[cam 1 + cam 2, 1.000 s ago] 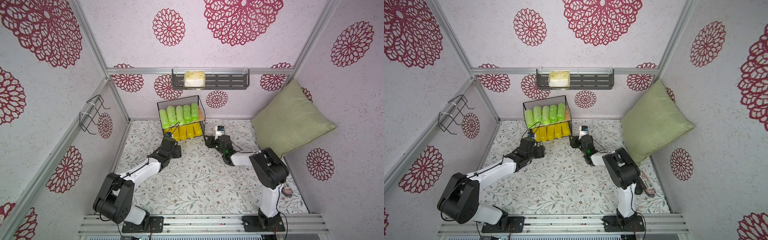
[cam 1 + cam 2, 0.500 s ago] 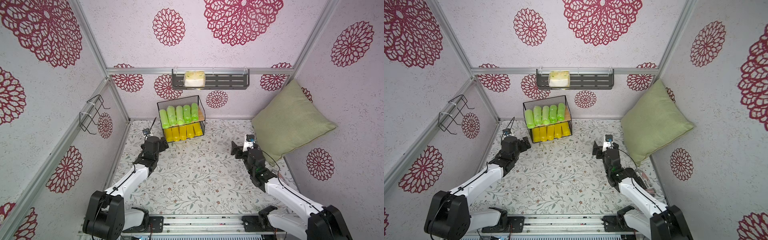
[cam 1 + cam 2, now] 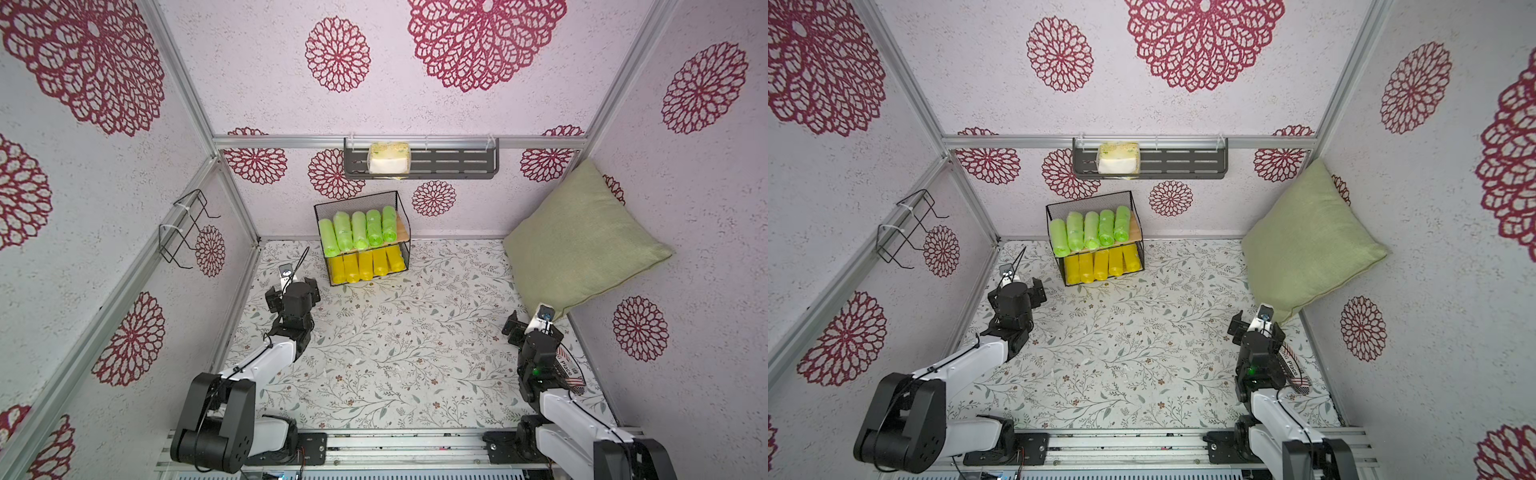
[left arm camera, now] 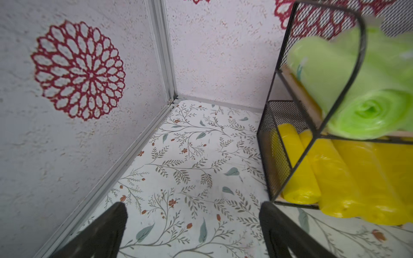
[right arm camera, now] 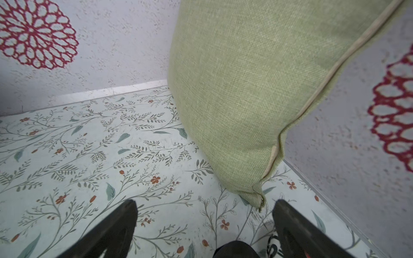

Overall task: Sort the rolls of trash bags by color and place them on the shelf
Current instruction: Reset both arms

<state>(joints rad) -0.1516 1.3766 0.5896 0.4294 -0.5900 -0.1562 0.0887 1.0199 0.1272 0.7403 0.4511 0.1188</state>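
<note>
Shelf [image 3: 400, 227] looks sorted, green rolls [image 3: 358, 230] over yellow rolls [image 3: 365, 266]; left tool [image 4: 194, 208] and right tool [image 5: 206, 206] both spread wide, empty: park arms clear of its frame.

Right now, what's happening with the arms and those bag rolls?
Left fingers open, empty. Right fingers open, empty. Green rolls on top board of shelf, yellow rolls below. Nothing blocking.

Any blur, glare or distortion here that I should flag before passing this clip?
Left wrist view: the green rolls and the shelf wire nearest the lens are soft. Right wrist view: the pillow weave is crisp. Both top views: even light, no glare, walls splayed by the wide lens.
</note>
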